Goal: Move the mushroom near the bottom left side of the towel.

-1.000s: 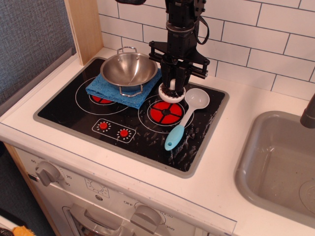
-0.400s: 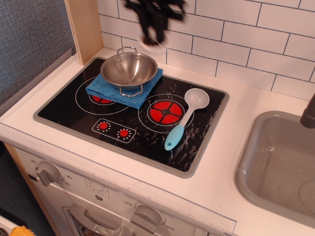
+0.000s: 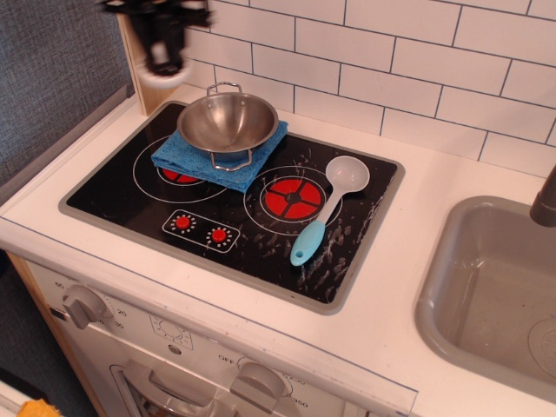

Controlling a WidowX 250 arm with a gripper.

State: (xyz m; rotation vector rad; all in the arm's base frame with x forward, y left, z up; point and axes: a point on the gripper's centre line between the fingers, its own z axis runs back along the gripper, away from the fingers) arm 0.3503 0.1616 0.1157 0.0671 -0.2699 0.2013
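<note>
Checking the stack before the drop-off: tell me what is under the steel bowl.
The steel bowl sits on the folded blue towel, which lies on the black cooktop over the left burner ring. The towel's middle and most of that burner are covered.

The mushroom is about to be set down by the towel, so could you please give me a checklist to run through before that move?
1. Mushroom in gripper: ok, white cap shows below it, blurred.
2. Gripper shut firmly: cannot tell, motion blur.
3. Towel in view: ok, under the steel bowl.
4. Cooktop bare at the towel's bottom left: ok.
5. Gripper above that spot: not ok, it hangs high at the back left.
6. Spoon out of the path: ok.
</note>
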